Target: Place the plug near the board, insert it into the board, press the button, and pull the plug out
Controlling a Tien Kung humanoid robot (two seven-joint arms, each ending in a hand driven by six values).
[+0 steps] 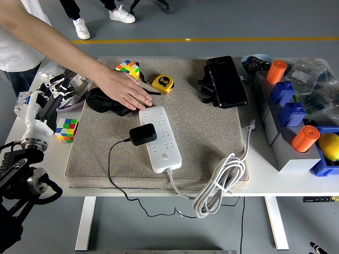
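Black plug (143, 134) already sits on the white board (160, 138), apparently seated in a socket at the strip's nine-o'clock side. Judging by that, the button (166, 155) press and pull-out remain. A person's hand (126, 90) rests flat near the board's twelve-o'clock end. The left hand (48, 100) hovers at nine o'clock, fingers loosely spread, holding nothing. At three o'clock, a blue bin (324, 166) holds a yellow object (330, 145).

person's hand (124, 89) over board's (160, 138) far end
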